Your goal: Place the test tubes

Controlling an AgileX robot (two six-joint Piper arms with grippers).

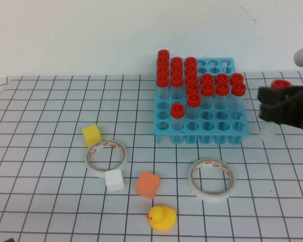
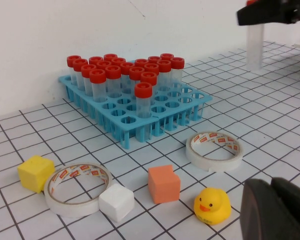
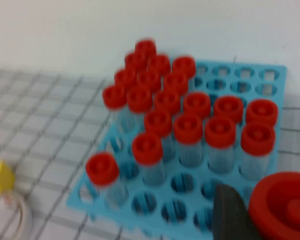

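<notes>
A blue rack stands at the back centre of the gridded table, with several red-capped test tubes upright in its rear and middle rows. Its front rows and far right corner have free holes. My right gripper hovers just right of the rack, shut on a clear test tube with a red cap. That cap fills a corner of the right wrist view beside a dark finger. My left gripper is shut and holds nothing, near the front left corner of the table.
In front of the rack lie two tape rolls, a yellow cube, a white cube, an orange cube and a yellow rubber duck. A white wall rises behind the rack.
</notes>
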